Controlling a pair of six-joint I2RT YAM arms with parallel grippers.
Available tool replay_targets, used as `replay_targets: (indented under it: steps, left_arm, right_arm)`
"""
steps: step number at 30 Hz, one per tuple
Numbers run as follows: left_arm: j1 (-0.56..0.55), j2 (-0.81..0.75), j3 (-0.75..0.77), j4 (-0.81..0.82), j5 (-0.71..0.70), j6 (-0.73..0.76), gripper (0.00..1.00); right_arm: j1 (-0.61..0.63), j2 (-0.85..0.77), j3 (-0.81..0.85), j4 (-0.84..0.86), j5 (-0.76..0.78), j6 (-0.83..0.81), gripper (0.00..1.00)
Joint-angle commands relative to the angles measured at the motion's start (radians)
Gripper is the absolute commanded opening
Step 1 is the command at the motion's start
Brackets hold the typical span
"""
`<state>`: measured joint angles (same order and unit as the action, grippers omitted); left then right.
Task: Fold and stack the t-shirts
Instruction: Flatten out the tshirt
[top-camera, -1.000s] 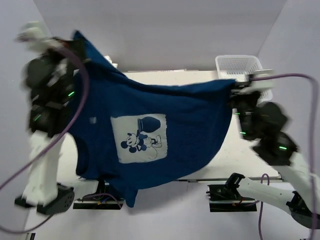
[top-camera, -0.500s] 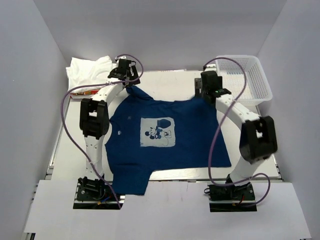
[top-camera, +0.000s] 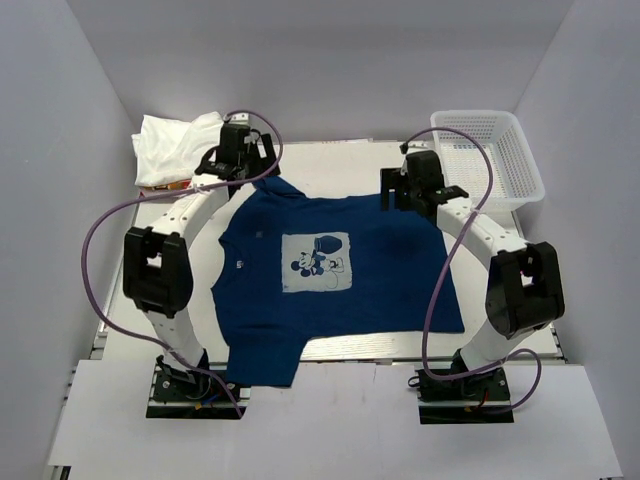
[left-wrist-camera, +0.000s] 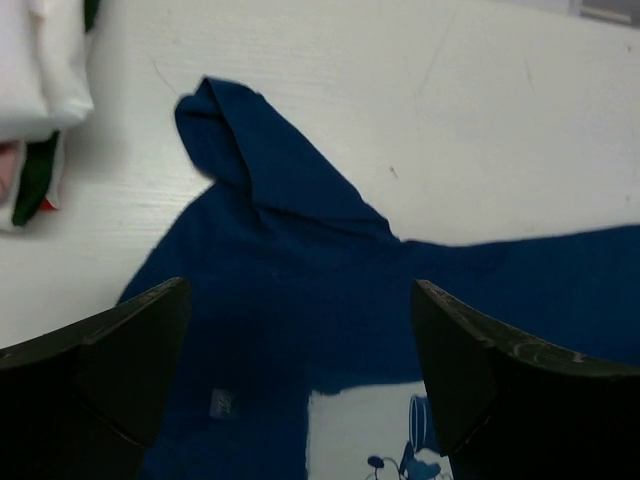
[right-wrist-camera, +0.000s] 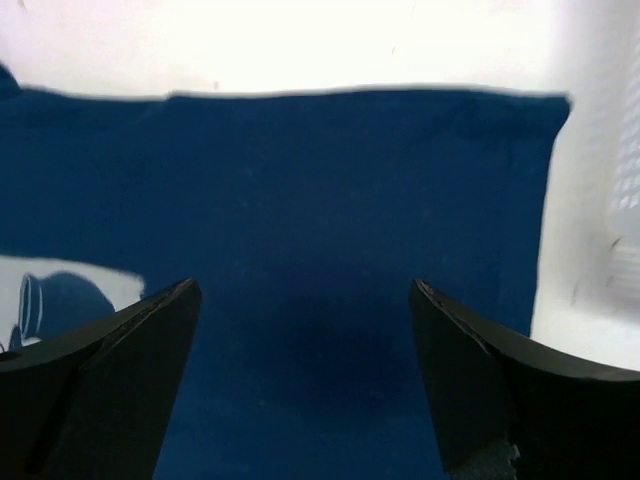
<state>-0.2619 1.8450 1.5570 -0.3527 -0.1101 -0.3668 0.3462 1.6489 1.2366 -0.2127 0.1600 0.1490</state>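
Basket (top-camera: 524, 168) right — white tees (top-camera: 170, 146) left.

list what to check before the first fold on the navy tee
1. Navy tee spread on the table, print up: ok.
2. Left hand open, holding nothing: ok.
3. Right hand open, holding nothing: ok.
4. Tee's far left corner flat: not ok, it is bunched up.
5. Whole tee on the table: not ok, its near left part hangs over the near edge.
6. White tees apart from the navy tee: ok.
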Motion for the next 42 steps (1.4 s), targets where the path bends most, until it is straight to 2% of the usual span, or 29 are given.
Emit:
replay_targets:
  steps: [1, 5, 11, 15, 17, 20, 24, 25, 27, 28, 29, 34, 39, 40, 41, 42]
  left_arm:
    - [-0.003, -0.03, -0.094, 0.026, 0.096, -0.001, 1.0]
    - [-0.003, 0.037, -0.068, 0.026, 0.121, -0.001, 1.0]
    - [-0.003, 0.21, 0.089, 0.04, 0.112, -0.001, 1.0]
    - [-0.003, 0.341, 0.262, -0.029, 0.08, -0.001, 1.0]
    - [-0.003, 0.387, 0.301, -0.043, 0.069, -0.001, 1.0]
    - [-0.003, 0.442, 0.327, -0.034, 0.069, 0.008, 0.93]
    - [-0.003, 0.476, 0.364, -0.034, 0.079, 0.008, 0.73]
    - [-0.003, 0.476, 0.364, -0.034, 0.088, 0.008, 0.55]
    - [-0.003, 0.476, 0.364, -0.025, 0.119, 0.008, 0.34]
    - [-0.003, 0.476, 0.354, 0.003, 0.119, 0.008, 0.08]
    - [-0.003, 0.476, 0.354, 0.003, 0.119, 0.008, 0.0]
    - [-0.003, 0.467, 0.406, 0.057, 0.153, 0.026, 0.0]
    - [-0.003, 0.581, 0.583, 0.064, 0.187, 0.035, 0.0]
    - [-0.003, 0.609, 0.663, 0.048, 0.187, 0.035, 0.0]
    - [-0.003, 0.659, 0.698, 0.022, 0.197, 0.035, 0.25]
    - [-0.003, 0.675, 0.722, 0.021, 0.207, 0.049, 0.64]
  right_arm:
    - [-0.007, -0.02, -0.066, 0.021, -0.068, 0.04, 0.9]
    - [-0.007, -0.017, -0.138, 0.064, -0.077, 0.058, 0.9]
    - [-0.006, 0.034, -0.206, 0.073, -0.073, 0.061, 0.9]
    - [-0.007, 0.075, -0.223, 0.07, -0.074, 0.063, 0.9]
    - [-0.006, 0.101, -0.215, 0.061, -0.065, 0.064, 0.9]
    - [-0.007, 0.118, -0.21, 0.059, -0.091, 0.058, 0.9]
    - [-0.007, 0.135, -0.207, 0.059, -0.109, 0.057, 0.9]
    - [-0.006, 0.135, -0.207, 0.058, -0.111, 0.055, 0.9]
    - [-0.006, 0.141, -0.203, 0.059, -0.114, 0.058, 0.9]
    - [-0.004, 0.14, -0.203, 0.055, -0.114, 0.054, 0.9]
    - [-0.007, 0.138, -0.203, 0.058, -0.116, 0.057, 0.9]
    - [-0.007, 0.132, -0.206, 0.061, -0.117, 0.047, 0.9]
    - [-0.007, 0.146, -0.192, 0.049, -0.109, 0.038, 0.9]
    - [-0.007, 0.147, -0.189, 0.046, -0.109, 0.037, 0.9]
    - [-0.006, 0.149, -0.187, 0.035, -0.105, 0.041, 0.9]
    - [-0.007, 0.152, -0.184, 0.033, -0.1, 0.04, 0.9]
